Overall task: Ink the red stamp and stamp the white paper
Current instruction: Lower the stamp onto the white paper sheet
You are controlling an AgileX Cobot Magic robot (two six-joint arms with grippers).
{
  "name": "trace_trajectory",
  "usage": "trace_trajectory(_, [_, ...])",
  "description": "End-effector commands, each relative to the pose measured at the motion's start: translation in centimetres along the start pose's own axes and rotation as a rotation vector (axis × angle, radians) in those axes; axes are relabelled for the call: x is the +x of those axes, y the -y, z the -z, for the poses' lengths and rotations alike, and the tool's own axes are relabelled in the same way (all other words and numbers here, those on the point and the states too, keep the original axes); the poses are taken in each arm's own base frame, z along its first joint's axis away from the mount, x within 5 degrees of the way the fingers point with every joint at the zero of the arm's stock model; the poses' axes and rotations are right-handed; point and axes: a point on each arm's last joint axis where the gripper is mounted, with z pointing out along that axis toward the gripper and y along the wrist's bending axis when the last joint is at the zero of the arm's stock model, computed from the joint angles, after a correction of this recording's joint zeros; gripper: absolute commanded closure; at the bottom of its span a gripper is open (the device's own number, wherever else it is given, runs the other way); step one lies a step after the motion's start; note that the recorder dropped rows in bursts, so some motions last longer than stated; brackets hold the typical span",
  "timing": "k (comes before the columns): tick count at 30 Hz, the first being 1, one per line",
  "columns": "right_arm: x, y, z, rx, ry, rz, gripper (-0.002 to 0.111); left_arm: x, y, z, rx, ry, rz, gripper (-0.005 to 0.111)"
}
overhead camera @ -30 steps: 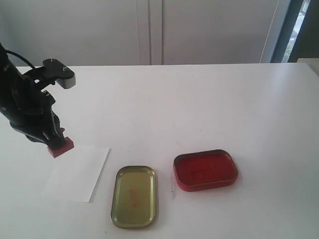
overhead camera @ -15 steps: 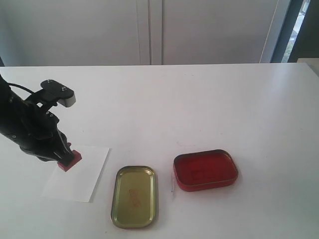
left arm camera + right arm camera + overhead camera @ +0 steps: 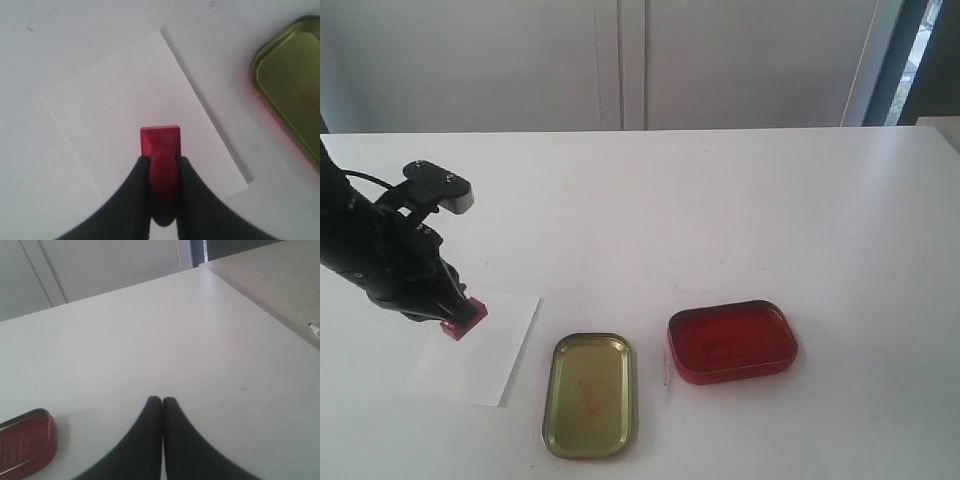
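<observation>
Left gripper, seen from the exterior camera, is low over the white table with its jaws pinched on the tiny red plastic stamp with a square base and knobbed handle. That stamp sits over the far left part of the thin white rectangular paper sheet; whether its base touches the sheet I cannot tell from here. Just beside the paper lies the gold-coloured rounded metal tin lid, and to its right the open red rounded-rectangle ink tin.

From the left wrist camera, both dark fingers clamp the handle, narrowly parted. The square base lies wholly within the sheet, with paper showing on every side. I judge this to be the pressing step. I would push straight down with the base flat, avoid any sideways slide that would smear, and lift vertically so the light sheet does not come up with it.

From the right wrist camera, the right gripper has its jaws closed together on nothing, above bare table, with the ink tin's edge nearby.
</observation>
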Motion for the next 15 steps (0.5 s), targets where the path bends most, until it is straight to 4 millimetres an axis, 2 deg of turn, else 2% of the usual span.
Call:
trace_trajectory(1, [0.0,0.0,0.0,0.003,0.007,-0.001,0.108,0.3,-0.3,-1.3,0.013,-0.031,0.059,0.107])
trace_trajectory(7, [0.0,0.0,0.0,0.003,0.007,-0.001,0.108,0.1,-0.4,-1.6,0.015,-0.037,0.102,0.107])
trace_trajectory(15, [0.0,0.0,0.0,0.003,0.007,-0.001,0.108,-2.2,-0.6,0.2,0.024,-0.043,0.148,0.107])
